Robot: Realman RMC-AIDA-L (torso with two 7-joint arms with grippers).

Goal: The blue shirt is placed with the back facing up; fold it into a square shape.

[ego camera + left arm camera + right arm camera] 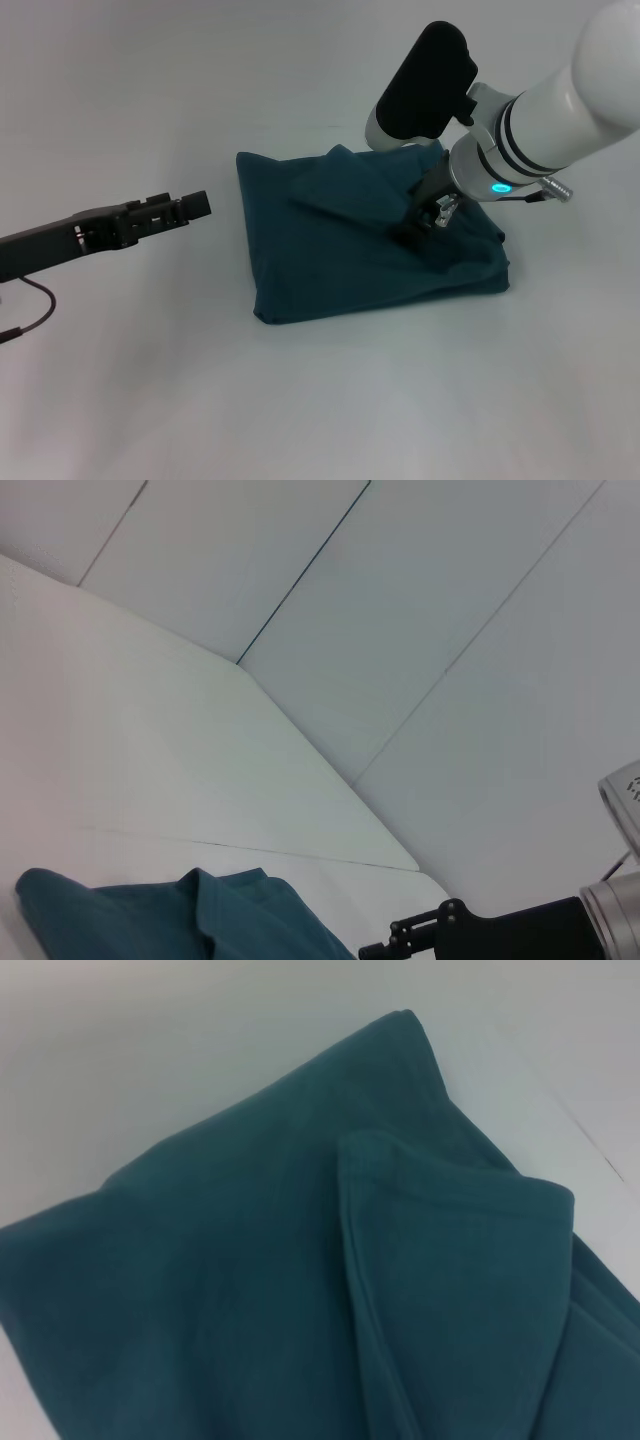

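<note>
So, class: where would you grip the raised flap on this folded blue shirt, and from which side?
Grip the blue shirt at the flap's loose folded edge, coming from above on the right gripper's side: that edge stands slightly proud of the layers beneath.

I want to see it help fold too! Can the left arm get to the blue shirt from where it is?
Probably yes. The left end effector hovers just off the blue shirt, with only bare table between them. The right end effector is over the shirt's far side, so the near edge looks free.
</note>
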